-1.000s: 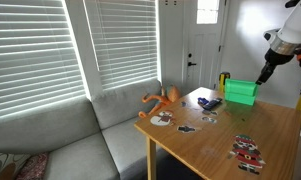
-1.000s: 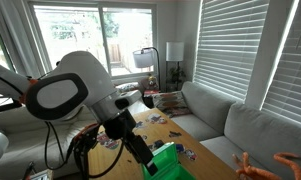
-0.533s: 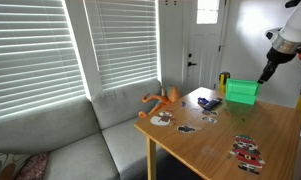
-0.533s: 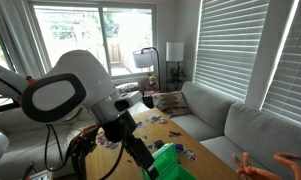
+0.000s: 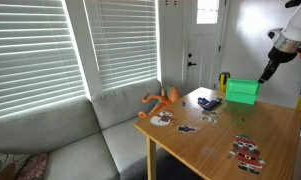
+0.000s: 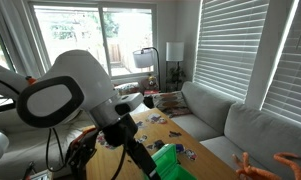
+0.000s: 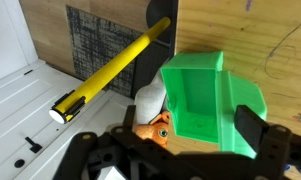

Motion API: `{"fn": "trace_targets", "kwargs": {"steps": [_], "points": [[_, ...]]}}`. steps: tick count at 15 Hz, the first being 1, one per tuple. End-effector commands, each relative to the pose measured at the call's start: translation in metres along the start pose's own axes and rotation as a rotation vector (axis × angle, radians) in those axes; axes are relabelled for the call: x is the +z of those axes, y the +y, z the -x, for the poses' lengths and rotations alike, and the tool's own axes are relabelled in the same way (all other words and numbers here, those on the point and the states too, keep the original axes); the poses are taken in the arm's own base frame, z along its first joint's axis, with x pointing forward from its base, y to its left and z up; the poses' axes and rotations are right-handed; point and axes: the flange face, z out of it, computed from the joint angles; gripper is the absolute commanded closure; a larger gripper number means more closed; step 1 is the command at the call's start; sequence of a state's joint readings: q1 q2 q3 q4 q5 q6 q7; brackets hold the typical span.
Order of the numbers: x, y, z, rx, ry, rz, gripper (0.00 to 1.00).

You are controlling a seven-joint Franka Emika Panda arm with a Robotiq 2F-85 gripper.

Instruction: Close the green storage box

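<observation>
Here, in an exterior view, the green storage box (image 5: pixel 241 93) is seen at the far end of the wooden tabletop (image 5: pixel 215 140), with a yellow post (image 5: pixel 224 80) just behind it and a small dark blue object (image 5: pixel 212 102) near it on the sofa side. The gripper (image 5: pixel 262 76) is held just above one end of the box; the jaws are too small there to be judged. Flat printed pieces (image 5: pixel 248 150) are scattered over the tabletop, and an orange toy (image 5: pixel 162 99) lies at its edge by the grey sofa (image 5: pixel 100 135). In an exterior view taken from behind the arm, the box (image 6: pixel 172 163) is cut off by the bottom edge and partly hidden by the gripper (image 6: pixel 148 166) close against it. In the wrist view, the box (image 7: pixel 200 100) is shown open, its hollow turned toward the camera and its lid (image 7: pixel 246 102) folded out to one side; only green walls are visible within, and whether anything lies deeper cannot be told. The jaws of the gripper (image 7: pixel 168 140) are spread wide apart and nothing is gripped. A long yellow stick (image 7: pixel 110 68) is seen slanting beside the box.
</observation>
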State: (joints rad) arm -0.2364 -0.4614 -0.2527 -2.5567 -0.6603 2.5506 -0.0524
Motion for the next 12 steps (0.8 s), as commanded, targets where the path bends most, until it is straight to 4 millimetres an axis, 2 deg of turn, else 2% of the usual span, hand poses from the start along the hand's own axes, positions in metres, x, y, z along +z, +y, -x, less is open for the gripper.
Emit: {"fn": "trace_targets", "kwargs": {"steps": [1, 12], "points": [[0.004, 0.013, -0.002, 0.003, 0.015, -0.018, 0.0], [0.016, 0.035, -0.007, 0.027, -0.003, -0.032, 0.0]]}}
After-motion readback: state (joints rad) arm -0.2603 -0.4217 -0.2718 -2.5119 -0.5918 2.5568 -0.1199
